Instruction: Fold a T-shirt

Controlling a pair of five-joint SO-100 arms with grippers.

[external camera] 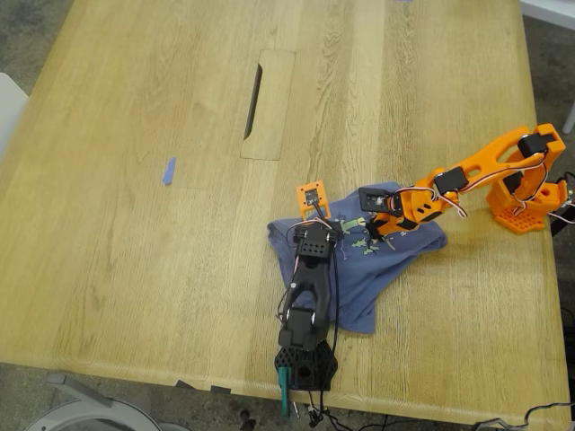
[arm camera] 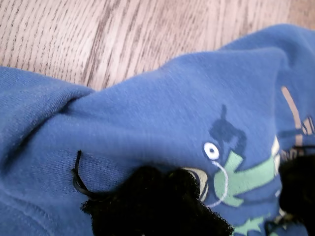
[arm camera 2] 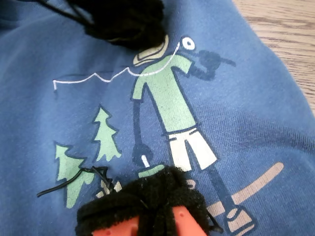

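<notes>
My first gripper point(external camera: 329, 233) is on the black arm, and that arm starts at the near edge of the table point(external camera: 135, 269) and reaches straight away from it. The arm is bent a little and leans down, so the gripper sits right on the T-shirt point(external camera: 382, 269). In the first wrist view a fuzzy black pad point(arm camera: 157, 201) presses on the blue cloth by the cartoon head. I cannot tell if this gripper is open or closed. The T-shirt is not flat. It lies in a crumpled heap on the near part of the table, toward the exterior view's right, with the picture side up. The heap is longer from side to side than from near to far, and one corner hangs toward the near edge. My second gripper point(external camera: 367, 228) is on the orange arm, and it comes in low from the exterior view's right. It touches the picture too, just beside my first gripper. I cannot tell its state either. Both grippers are in the middle of the heap, so the edges I think I need for folding lie out to the sides. Farther off, toward the exterior view's left, a small blue tape scrap point(external camera: 168, 171) lies alone. Farthest away is a long slot point(external camera: 254, 101) in the wood.
</notes>
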